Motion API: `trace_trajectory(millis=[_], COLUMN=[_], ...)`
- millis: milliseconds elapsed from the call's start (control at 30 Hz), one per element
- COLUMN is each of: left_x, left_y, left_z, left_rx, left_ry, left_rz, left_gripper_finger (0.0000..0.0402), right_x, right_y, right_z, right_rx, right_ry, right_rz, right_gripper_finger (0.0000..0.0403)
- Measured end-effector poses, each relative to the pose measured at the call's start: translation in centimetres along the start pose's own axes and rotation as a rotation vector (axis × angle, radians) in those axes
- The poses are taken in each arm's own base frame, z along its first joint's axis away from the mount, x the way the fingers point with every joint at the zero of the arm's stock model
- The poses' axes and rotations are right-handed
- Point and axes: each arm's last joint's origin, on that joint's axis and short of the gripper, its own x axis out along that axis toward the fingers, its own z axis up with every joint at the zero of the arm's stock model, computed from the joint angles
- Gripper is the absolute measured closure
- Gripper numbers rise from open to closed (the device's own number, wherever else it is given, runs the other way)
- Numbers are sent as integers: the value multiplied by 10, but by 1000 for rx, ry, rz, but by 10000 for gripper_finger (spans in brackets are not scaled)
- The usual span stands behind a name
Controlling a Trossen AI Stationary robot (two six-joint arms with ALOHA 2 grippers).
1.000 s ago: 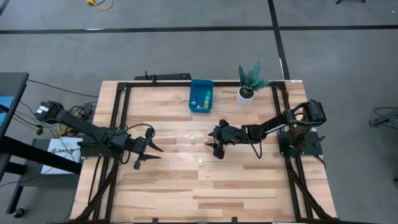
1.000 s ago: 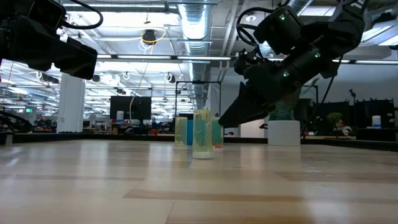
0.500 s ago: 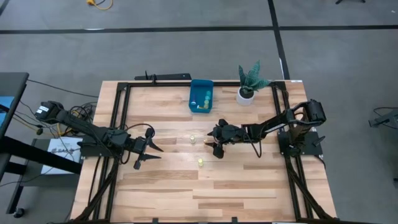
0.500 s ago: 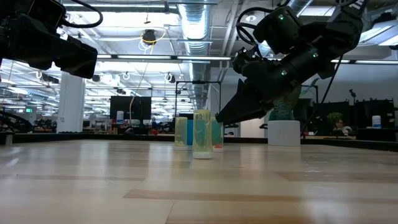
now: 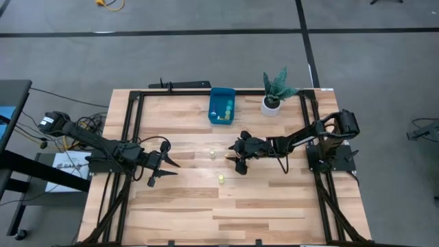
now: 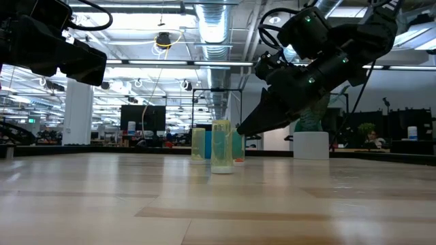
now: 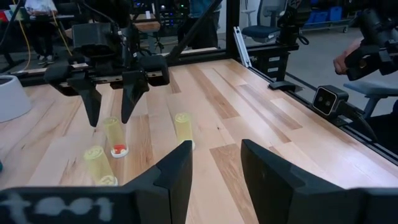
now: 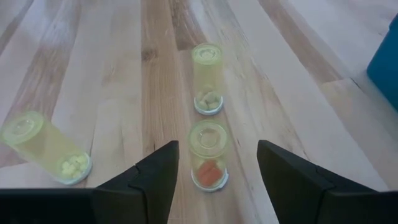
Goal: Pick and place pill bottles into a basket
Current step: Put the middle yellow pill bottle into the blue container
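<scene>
Three small translucent yellow-green pill bottles stand upright on the wooden table near its middle. One holds orange pills [image 8: 208, 155], one holds pale pills [image 8: 208, 78], and one stands nearer the front edge [image 5: 221, 179]. The blue basket [image 5: 221, 106] sits at the far edge with several bottles inside. My right gripper [image 5: 236, 163] is open. Its fingers stand on either side of the orange-pill bottle in the right wrist view [image 8: 217, 149], just above the table, without touching it. My left gripper [image 5: 163, 173] is open and empty at the left.
A potted plant in a white pot [image 5: 271, 103] stands to the right of the basket at the far edge. A black frame [image 5: 130, 130] runs around the tabletop. Bare wood lies along the near half of the table [image 5: 226, 213].
</scene>
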Motion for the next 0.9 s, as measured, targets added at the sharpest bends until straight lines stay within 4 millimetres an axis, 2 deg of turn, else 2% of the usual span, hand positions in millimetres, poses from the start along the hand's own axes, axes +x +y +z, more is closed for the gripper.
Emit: trace_trajectory(millis=[467, 900], left_x=[0, 0], left_y=[0, 0], left_z=[0, 0], left_rx=[0, 0], left_ry=[0, 1], left_rz=[0, 0], left_gripper_finger=[274, 274], right_x=[0, 0], right_y=[-3, -3], right_z=[0, 3], right_rx=[7, 11], right_ry=[0, -27], right_rz=[-7, -7], right_gripper_finger=[205, 284])
